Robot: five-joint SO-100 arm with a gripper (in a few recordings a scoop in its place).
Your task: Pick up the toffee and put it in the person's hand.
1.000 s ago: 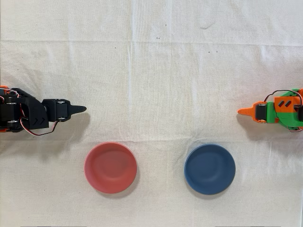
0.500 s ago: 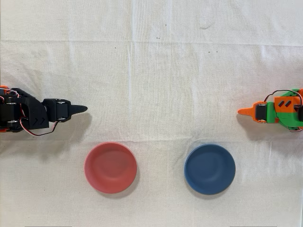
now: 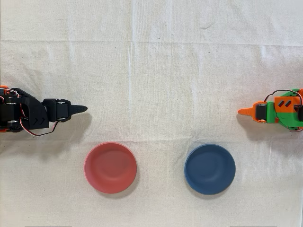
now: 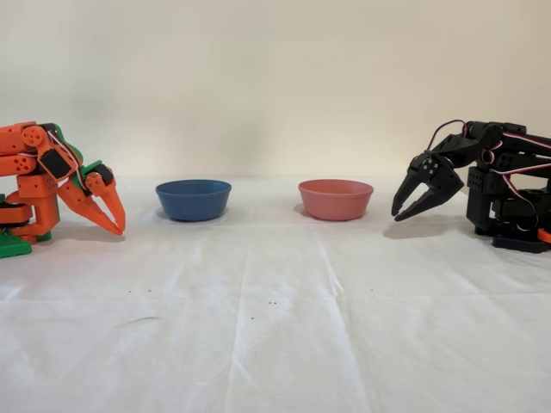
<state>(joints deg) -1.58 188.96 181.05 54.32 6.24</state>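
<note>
Even, soft light and sharp frames in both views.

You get bright, diffuse lighting with no glare: in the overhead view the white tablecloth point(image 3: 156, 85) reads clearly down to its creases and small specks, and the red bowl point(image 3: 111, 167) and blue bowl point(image 3: 209, 169) cast only faint, soft shadows toward the lower edge. The black arm point(image 3: 28, 115) drops a pale grey shadow just below itself. In the fixed view you see gentle shadows under the gripper point(image 4: 405, 209) and the idle orange arm point(image 4: 52, 185); focus holds across the cloth, and the beige wall point(image 4: 275, 77) looks evenly lit, without visible edge distortion.
</note>
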